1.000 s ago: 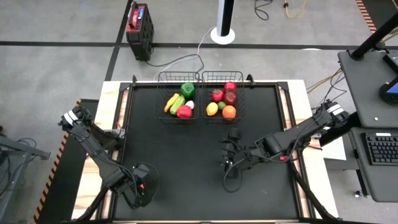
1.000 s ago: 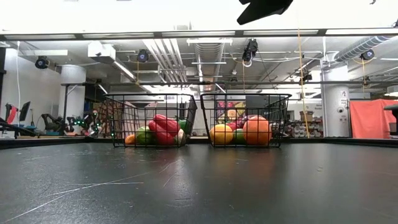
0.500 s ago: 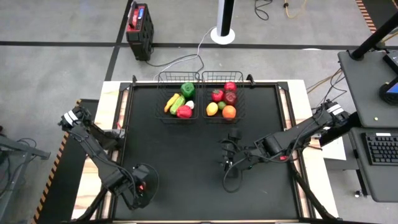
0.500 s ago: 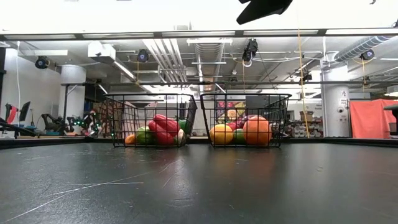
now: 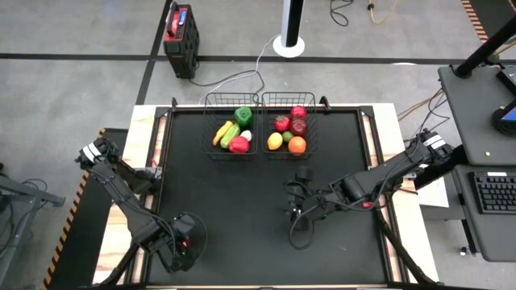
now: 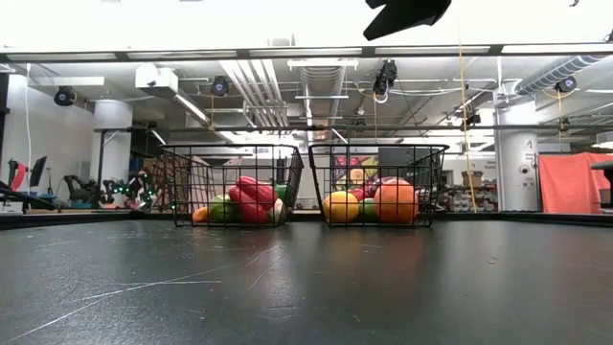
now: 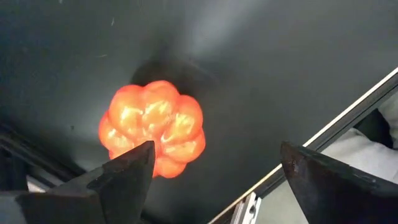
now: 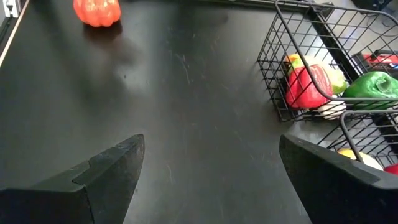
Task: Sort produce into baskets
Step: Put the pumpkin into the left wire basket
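Hovering with my left gripper (image 7: 214,165) spread wide over the orange pepper (image 7: 153,126), which sits well apart from the baskets (image 5: 260,125) near the table's front-left corner, I should centre both fingers around it before closing, while my right gripper (image 8: 208,165) waits open mid-table.

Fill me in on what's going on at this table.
A two-armed robot is sorting toy produce into two baskets at the far edge; both already hold several pieces. One orange pepper remains on the mat near the front left corner, and the left gripper hangs right over it, jaws open, not gripping. The right gripper waits open and empty mid-table.
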Robot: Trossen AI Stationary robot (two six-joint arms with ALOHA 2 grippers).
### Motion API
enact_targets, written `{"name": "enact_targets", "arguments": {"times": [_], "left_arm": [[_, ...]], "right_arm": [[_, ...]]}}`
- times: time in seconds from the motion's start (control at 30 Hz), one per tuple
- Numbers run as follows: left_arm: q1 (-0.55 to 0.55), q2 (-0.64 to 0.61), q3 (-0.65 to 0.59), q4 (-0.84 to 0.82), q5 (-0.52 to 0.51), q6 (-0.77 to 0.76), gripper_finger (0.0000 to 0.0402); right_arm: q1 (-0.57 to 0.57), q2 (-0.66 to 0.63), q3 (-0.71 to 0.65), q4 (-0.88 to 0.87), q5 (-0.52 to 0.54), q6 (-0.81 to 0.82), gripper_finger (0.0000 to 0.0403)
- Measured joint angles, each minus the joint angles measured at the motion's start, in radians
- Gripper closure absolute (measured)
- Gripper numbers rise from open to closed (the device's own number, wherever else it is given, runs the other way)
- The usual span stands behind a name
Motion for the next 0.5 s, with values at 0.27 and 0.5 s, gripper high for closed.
{"name": "enact_targets", "arguments": {"times": [0.27,0.5], "left_arm": [[-0.002,0.009,-0.002,-0.019,0.017,-0.014,0.003],[-0.002,0.057,0.002,0.0,0.046,-0.008,0.001]], "right_arm": [[0.0,0.0,-0.016,0.022,0.0,0.0,0.0039],[0.0,0.0,-0.034,0.027,-0.001,0.003,0.0039]]}}
